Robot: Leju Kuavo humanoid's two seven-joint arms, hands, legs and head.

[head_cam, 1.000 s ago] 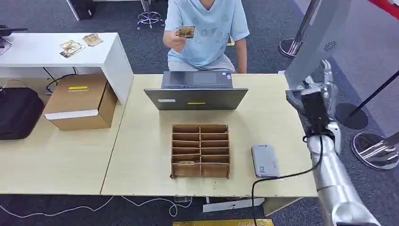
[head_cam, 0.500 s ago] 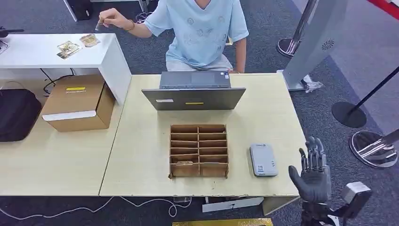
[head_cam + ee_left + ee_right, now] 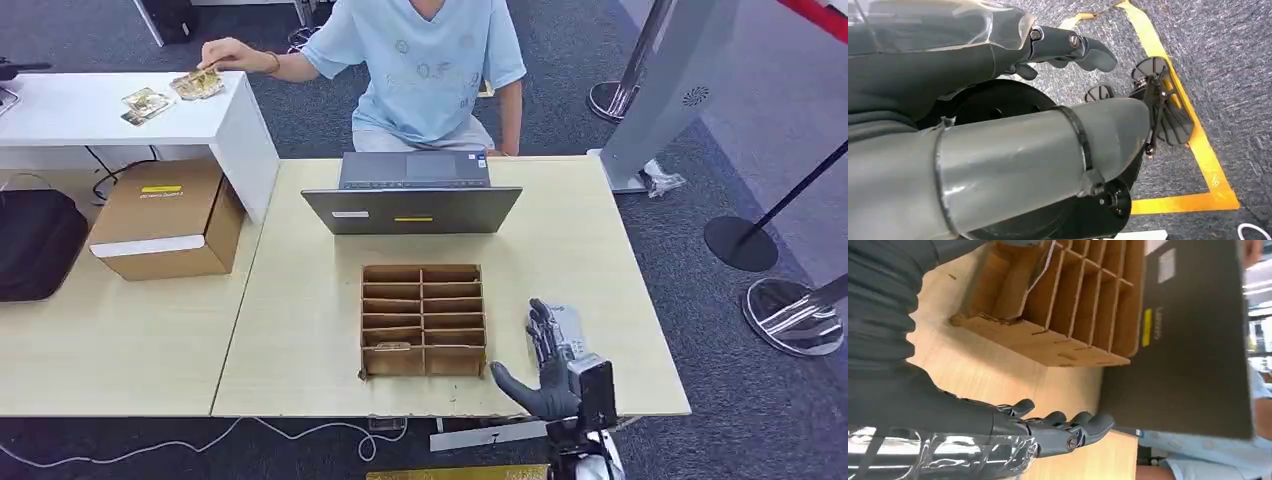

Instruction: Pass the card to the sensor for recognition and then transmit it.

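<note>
1. Head view: the right hand (image 3: 548, 372) hovers open over the sensor (image 3: 566, 322) on the bench (image 3: 300, 300), fingers (image 3: 541, 330) spread and holding nothing. The card (image 3: 196, 84) lies well apart, far forward and left on the white side table (image 3: 100, 110) under a person's hand (image 3: 225, 52), so the right hand is not near it
2. Left wrist view: the left hand (image 3: 1068, 47) hangs above the floor, fingers loosely curled and empty
3. Right wrist view: the right fingers (image 3: 1063, 425) stretch beside the wooden organizer (image 3: 1063, 305), toward the laptop (image 3: 1188, 340)

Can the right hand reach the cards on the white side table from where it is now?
Probably not. The right hand hovers at the desk's near edge, while the cards lie on the white side table far across, beside the person's hand.
</note>
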